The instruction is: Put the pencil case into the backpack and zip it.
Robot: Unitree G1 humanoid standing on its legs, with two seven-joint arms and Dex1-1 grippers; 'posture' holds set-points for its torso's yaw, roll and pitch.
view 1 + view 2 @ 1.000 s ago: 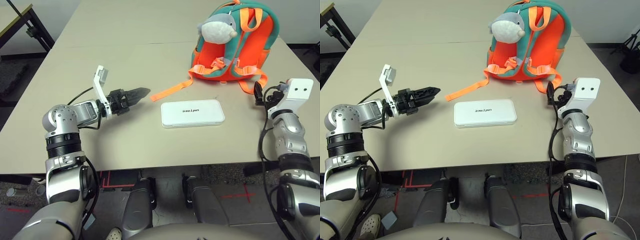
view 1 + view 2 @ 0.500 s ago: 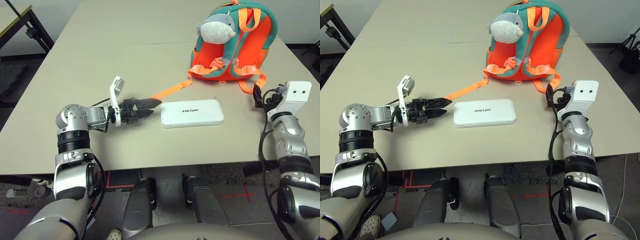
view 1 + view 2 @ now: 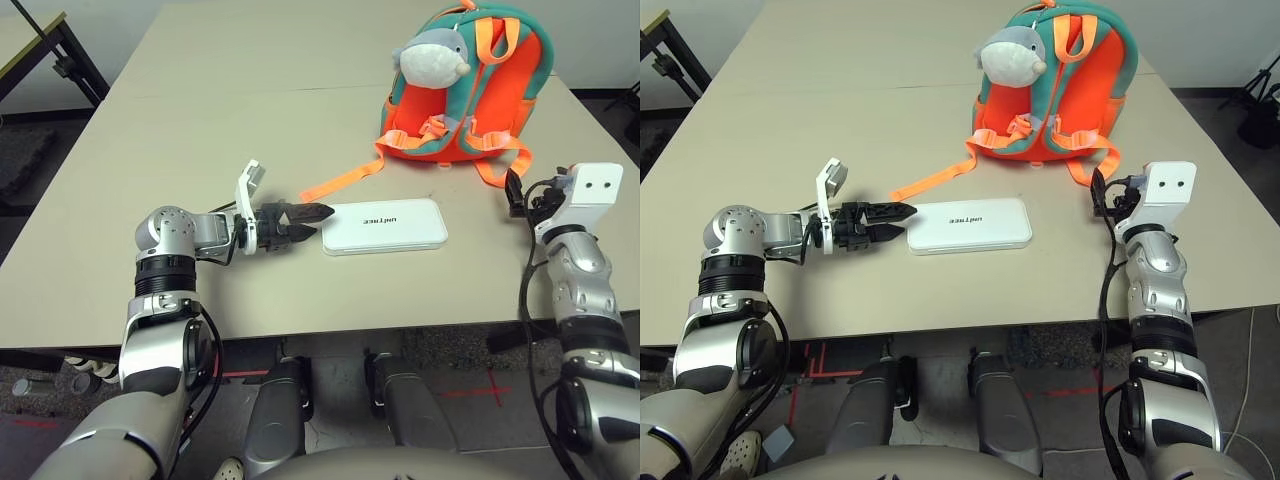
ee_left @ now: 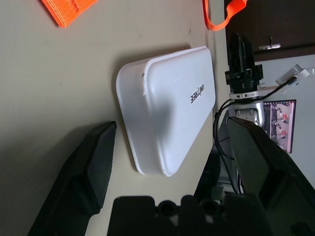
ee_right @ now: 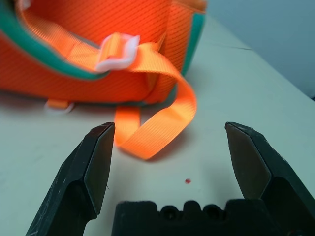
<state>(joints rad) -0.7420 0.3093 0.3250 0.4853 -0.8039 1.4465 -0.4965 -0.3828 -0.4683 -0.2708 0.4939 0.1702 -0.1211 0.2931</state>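
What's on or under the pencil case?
On top of the pencil case: only small dark lettering. It lies flat on the table; its underside and the tabletop beneath are covered, can't tell.

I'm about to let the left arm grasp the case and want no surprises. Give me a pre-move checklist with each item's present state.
Left gripper open: ok, its fingers stand wide apart.
Pencil case in front of the left fingertips: ok, its near end faces them.
Pencil case flat on the table: ok.
Right gripper free of the backpack strap: ok, nothing between its open fingers.
Backpack open to receive the case: cannot tell, its straps side faces the robot.
Case inside the backpack: not ok, it lies outside.
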